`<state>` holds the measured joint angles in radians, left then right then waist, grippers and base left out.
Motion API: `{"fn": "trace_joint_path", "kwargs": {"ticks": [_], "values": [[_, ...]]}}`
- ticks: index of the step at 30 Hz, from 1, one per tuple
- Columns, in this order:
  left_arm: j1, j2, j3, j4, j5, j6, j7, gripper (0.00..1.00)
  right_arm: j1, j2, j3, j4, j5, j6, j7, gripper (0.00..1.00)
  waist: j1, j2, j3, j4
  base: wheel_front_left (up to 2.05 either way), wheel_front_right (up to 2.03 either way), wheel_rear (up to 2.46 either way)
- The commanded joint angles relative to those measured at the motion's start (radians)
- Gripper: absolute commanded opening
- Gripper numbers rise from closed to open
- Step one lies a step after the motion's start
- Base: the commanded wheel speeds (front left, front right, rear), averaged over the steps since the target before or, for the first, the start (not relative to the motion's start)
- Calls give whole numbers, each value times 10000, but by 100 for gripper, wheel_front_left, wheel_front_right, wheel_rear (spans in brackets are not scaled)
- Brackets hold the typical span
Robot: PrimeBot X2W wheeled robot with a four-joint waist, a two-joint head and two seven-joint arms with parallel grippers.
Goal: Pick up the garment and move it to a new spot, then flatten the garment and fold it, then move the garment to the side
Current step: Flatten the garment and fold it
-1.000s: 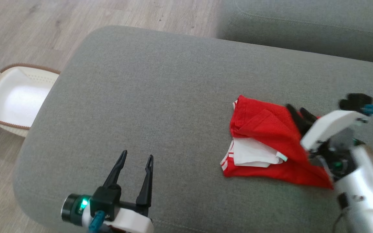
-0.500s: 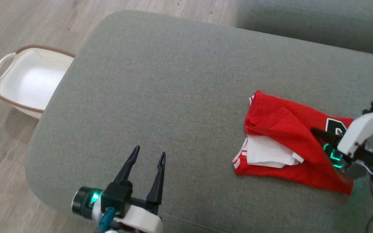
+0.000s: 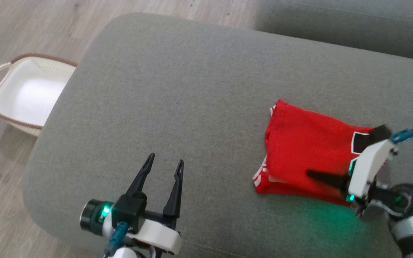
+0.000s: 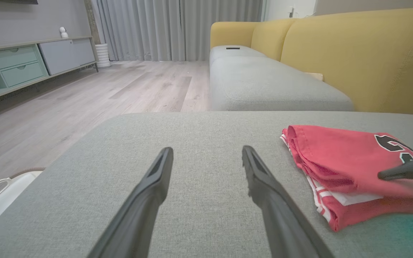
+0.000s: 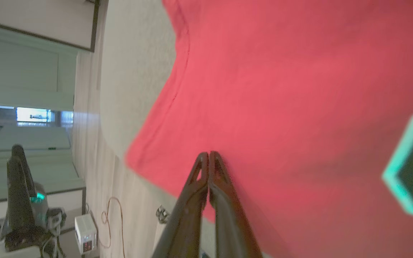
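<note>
Red garment (image 3: 307, 150) is lying folded at the frame's right on the grey cushion (image 3: 192, 89); the right claw (image 3: 308, 174), fingers together, is pressing its lower edge, likely smoothing; the left claw (image 3: 166, 159) is hovering spread wide, lower centre.

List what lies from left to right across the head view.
white laundry basket → left end effector, open, over the grey cushion → red garment lying on that cushion
</note>
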<state>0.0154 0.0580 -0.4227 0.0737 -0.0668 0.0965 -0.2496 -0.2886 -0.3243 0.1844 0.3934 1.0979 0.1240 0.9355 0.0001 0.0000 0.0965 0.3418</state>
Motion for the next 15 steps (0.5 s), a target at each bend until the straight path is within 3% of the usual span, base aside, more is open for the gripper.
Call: {"fn": "trace_joint_path", "kwargs": {"ticks": [1,5,6,7,8,15], "values": [[-322,-77,333,-265,36,24,-122,100,91,-69,244,-627,179,67,139,0,-1,0,-159,-126,0,0,0],[-189,-67,454,-214,104,-10,-122,100,852,155,585,-1674,521,67,-16,0,-1,0,-505,-294,0,0,0],[-140,-55,489,-198,116,-15,-122,100,1056,259,623,-1989,518,67,-370,28,-1,0,-609,-327,0,0,0],[-78,-38,541,-193,128,-3,-122,100,1258,375,741,-2356,495,67,-783,75,-1,0,-747,-380,0,0,0],[4,-12,600,-198,135,15,-122,100,1483,479,879,-2701,439,67,-1265,97,-1,0,-868,-442,0,0,0],[618,213,1122,-311,19,67,-122,100,2459,952,1881,-3421,-971,67,-5340,100,-1,0,-1447,-1045,0,0,0]]}}
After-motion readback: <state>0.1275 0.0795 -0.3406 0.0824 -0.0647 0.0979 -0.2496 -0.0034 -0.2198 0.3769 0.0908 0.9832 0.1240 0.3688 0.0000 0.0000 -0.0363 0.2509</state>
